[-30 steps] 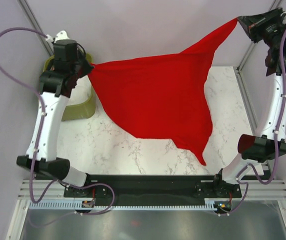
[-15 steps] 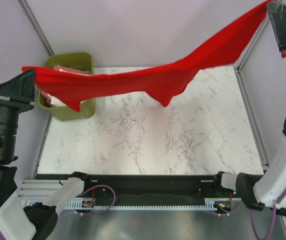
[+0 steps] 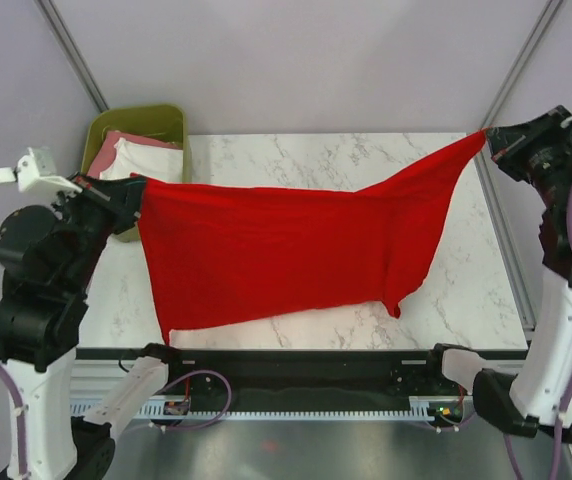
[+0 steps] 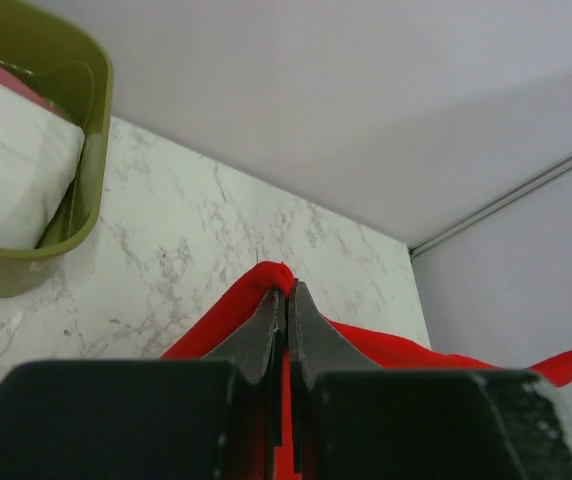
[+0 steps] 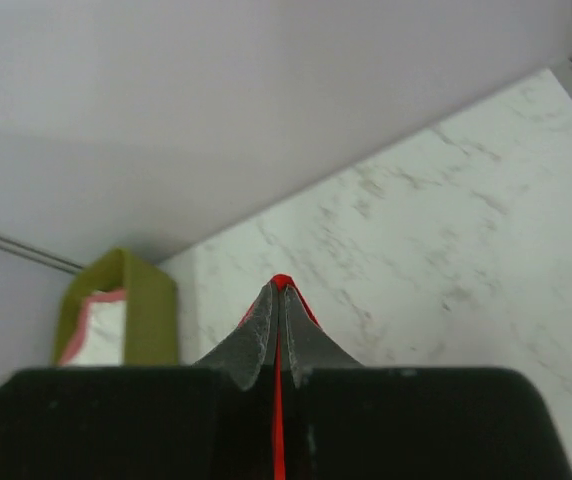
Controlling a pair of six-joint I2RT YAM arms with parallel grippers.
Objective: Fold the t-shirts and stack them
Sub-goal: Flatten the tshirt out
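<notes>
The red t-shirt (image 3: 286, 250) is stretched in the air between the two arms, over the middle of the counter (image 3: 296, 150). The left end effector (image 3: 136, 193), at the left middle of the top view, is clamped tight on one corner. The right end effector (image 3: 496, 145), at the upper right, is clamped just as tight on the other. Both wrist views show red cloth pinched between fingers with no gap.

The held edge is the shirt's long axis. It runs across the frame from left to right and climbs toward the upper right, so the right corner sits farther back than the left. From that edge the cloth falls toward the bottom of the frame. It hangs deep and broad on the left and is pulled into a narrow strip on the right. Most of the fabric therefore lies nearer the left arm. I cannot tell whether the lower hem touches the counter.

The next move likely calls for levelling that edge before the shirt is laid flat.

A green bin (image 3: 171, 113) in the upper left corner holds a white t-shirt (image 3: 151, 162) and a pink t-shirt (image 3: 114, 142), just behind the left arm
</notes>
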